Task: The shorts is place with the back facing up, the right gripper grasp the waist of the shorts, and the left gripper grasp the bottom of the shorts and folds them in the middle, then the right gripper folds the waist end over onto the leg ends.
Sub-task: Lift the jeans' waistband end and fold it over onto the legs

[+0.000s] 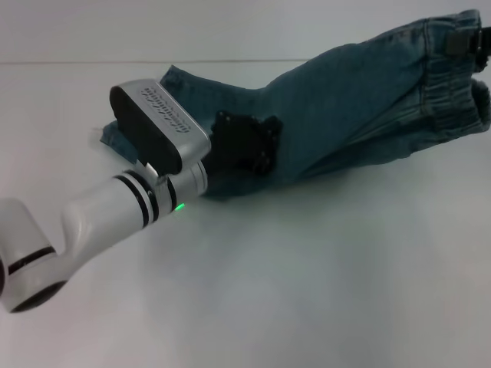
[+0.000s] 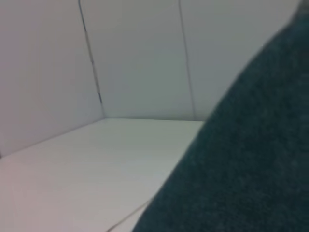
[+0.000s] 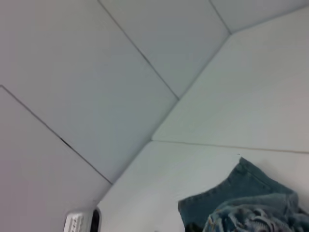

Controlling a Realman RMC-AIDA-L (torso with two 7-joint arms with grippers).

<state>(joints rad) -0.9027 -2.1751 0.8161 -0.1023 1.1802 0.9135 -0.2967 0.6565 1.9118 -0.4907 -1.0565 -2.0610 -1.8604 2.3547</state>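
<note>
Left gripper [image 1: 244,143] pins soft denim shorts [image 1: 360,107].

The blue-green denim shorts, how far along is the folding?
Both grasps look made: the black left end effector sits near the middle of the blue-green denim shorts, and the right end effector lifts the elastic waist end off the white table. The lengthwise fold appears underway; folding the waist over the legs remains.
</note>
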